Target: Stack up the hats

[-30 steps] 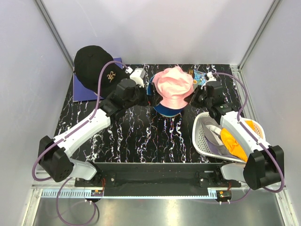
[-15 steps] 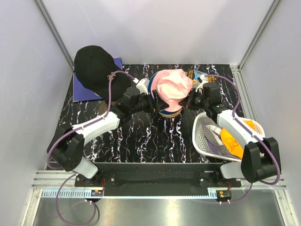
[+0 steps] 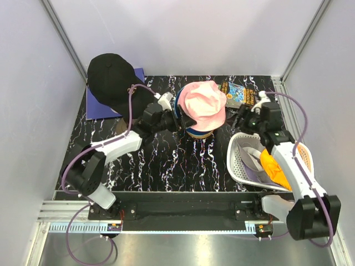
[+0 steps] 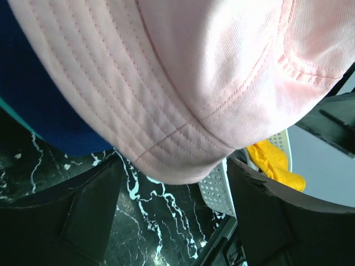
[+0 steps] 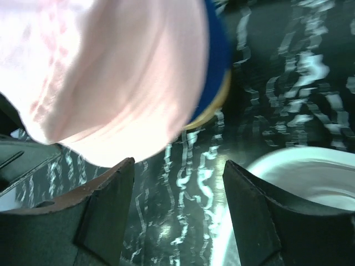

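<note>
Pink hat point(image 3: 204, 104) now sits pulled down over the blue hat point(image 3: 178, 108) on the stack, well left of the basket point(image 3: 238, 158). Half a second ago both arms were at it. Since then the right fingers point(image 5: 260, 216) have drawn back to just beyond the basket's far rim, apart and empty. The left fingers point(image 4: 83, 221) stay at the brim on the side away from the basket, apart and not pinching. This layer looks placed, and the orange hat point(image 3: 274, 166) inside the basket is likely next.

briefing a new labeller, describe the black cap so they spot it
On the black white-veined tabletop, go to the far left corner, where a purple sheet lies. The black fabric baseball cap rests on it: the only black hat, away from the pink bucket hat.
</note>
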